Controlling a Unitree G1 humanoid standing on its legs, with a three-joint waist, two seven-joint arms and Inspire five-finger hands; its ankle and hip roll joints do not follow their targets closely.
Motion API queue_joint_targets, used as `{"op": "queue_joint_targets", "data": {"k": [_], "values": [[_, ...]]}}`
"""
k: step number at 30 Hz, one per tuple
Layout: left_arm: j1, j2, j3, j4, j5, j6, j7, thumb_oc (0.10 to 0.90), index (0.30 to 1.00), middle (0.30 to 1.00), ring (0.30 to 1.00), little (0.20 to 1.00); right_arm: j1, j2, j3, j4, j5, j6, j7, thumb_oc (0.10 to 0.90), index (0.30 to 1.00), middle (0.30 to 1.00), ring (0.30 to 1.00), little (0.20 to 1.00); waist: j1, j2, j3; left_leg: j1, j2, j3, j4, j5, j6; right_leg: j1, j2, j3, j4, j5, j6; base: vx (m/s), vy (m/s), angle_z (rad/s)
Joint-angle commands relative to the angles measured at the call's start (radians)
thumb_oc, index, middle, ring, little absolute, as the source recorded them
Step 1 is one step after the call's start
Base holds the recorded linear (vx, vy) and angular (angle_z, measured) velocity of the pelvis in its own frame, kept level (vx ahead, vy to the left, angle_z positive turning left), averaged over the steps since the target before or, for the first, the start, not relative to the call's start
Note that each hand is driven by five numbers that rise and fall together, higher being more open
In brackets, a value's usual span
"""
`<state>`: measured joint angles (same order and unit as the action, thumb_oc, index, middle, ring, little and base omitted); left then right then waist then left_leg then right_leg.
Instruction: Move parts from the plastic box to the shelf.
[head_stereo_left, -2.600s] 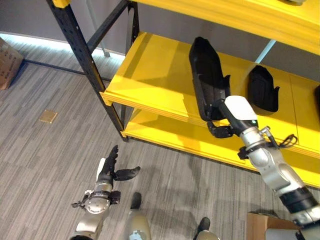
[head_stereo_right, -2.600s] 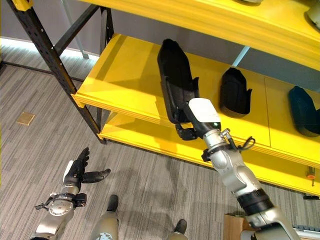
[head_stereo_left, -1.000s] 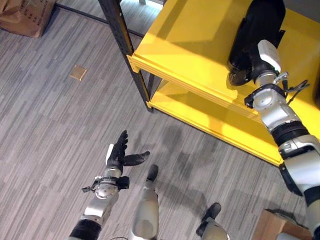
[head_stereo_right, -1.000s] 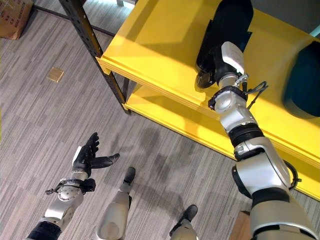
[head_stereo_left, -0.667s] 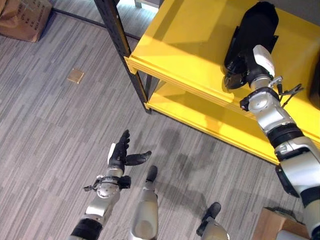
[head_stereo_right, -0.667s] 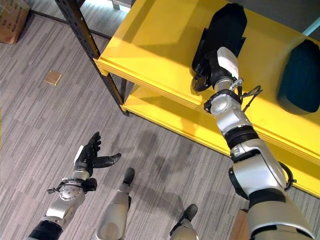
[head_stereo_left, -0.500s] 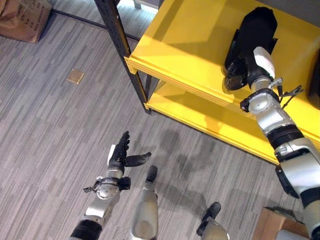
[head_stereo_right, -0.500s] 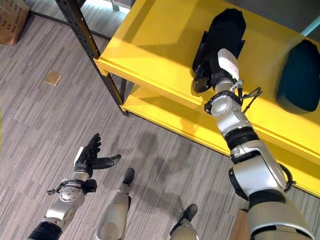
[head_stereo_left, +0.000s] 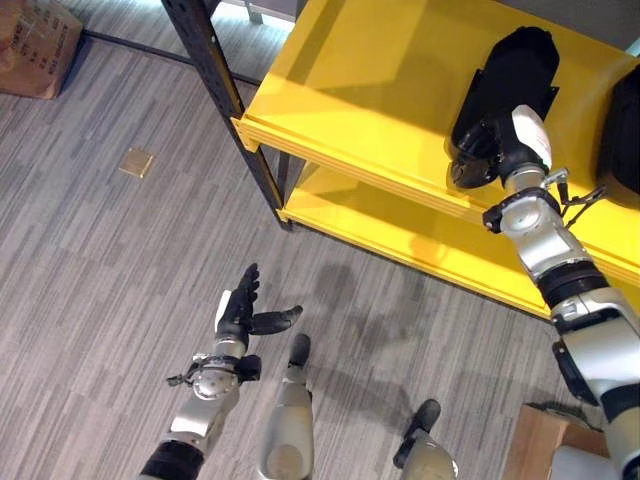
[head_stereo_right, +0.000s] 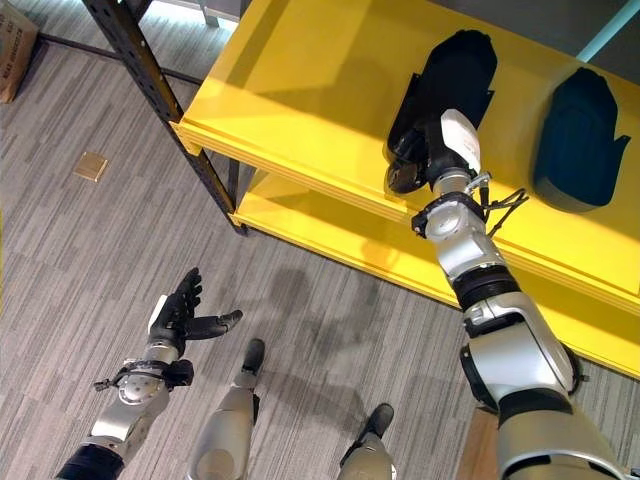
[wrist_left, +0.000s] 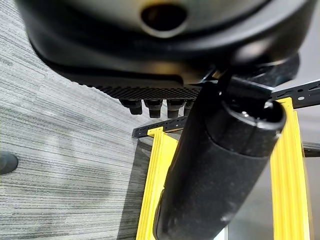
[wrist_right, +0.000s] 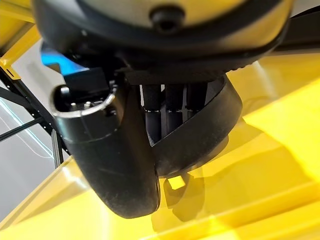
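The long black part (head_stereo_right: 445, 85) lies on the yellow shelf (head_stereo_right: 300, 90), its near end a little way in from the shelf's front edge and its far end reaching toward the back. The right robot hand (head_stereo_right: 432, 158) is on that near end; in the right wrist view its fingers (wrist_right: 172, 107) curl against the part's rim with the thumb on the other side, so it looks clamped on the part rather than loose. A second, shorter dark part (head_stereo_right: 572, 128) sits further along the same shelf toward its right end, apart from the first.

The main risk appears to be at the front edge. The part's near end sits a little behind the lip, so if the right robot hand drags as it pulls back, the part could tip or slide off onto the lower shelf (head_stereo_right: 330, 235) or the floor (head_stereo_right: 100, 250). A finger caught inside the rim could pull the part out with it. Pushing it deeper calls for care too, as a skewed push might swing it toward the shorter part.

The left robot hand (head_stereo_left: 240, 315) hangs low over the floor, fingers spread and holding nothing, well apart from the shelf, so it could not catch a fall.
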<state>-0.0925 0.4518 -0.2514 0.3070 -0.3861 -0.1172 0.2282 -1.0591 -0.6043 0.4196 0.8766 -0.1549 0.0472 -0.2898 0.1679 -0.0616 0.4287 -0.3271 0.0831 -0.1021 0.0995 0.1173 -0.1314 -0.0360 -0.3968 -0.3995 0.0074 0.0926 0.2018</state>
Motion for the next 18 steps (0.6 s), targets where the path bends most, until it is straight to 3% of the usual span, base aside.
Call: {"op": "queue_joint_targets", "data": {"k": [1, 18], "values": [[0.003, 0.011, 0.028, -0.08, 0.009, -0.086, -0.003, 0.9, 1.0, 1.0, 1.0, 1.0, -0.037, -0.089, 0.062, 0.033, -0.024, -0.011, 0.002, 0.4, 0.3, 0.3, 0.3, 0.3, 0.01, -0.014, -0.024, 0.117, 0.028, 0.057, -0.078, -0.098, 0.06, 0.008, -0.027, 0.033, 0.059, 0.105, 0.003, 0.0, 0.0, 0.0], [0.003, 0.011, 0.034, -0.07, 0.007, -0.091, -0.002, 0.9, 1.0, 1.0, 1.0, 1.0, -0.1, -0.119, 0.121, 0.042, -0.07, -0.014, 0.02, 0.4, 0.3, 0.3, 0.3, 0.3, 0.014, -0.023, -0.03, 0.133, 0.024, 0.065, -0.095, -0.097, 0.064, 0.012, -0.026, 0.037, 0.054, 0.126, 0.009, 0.0, 0.0, 0.0]]}}
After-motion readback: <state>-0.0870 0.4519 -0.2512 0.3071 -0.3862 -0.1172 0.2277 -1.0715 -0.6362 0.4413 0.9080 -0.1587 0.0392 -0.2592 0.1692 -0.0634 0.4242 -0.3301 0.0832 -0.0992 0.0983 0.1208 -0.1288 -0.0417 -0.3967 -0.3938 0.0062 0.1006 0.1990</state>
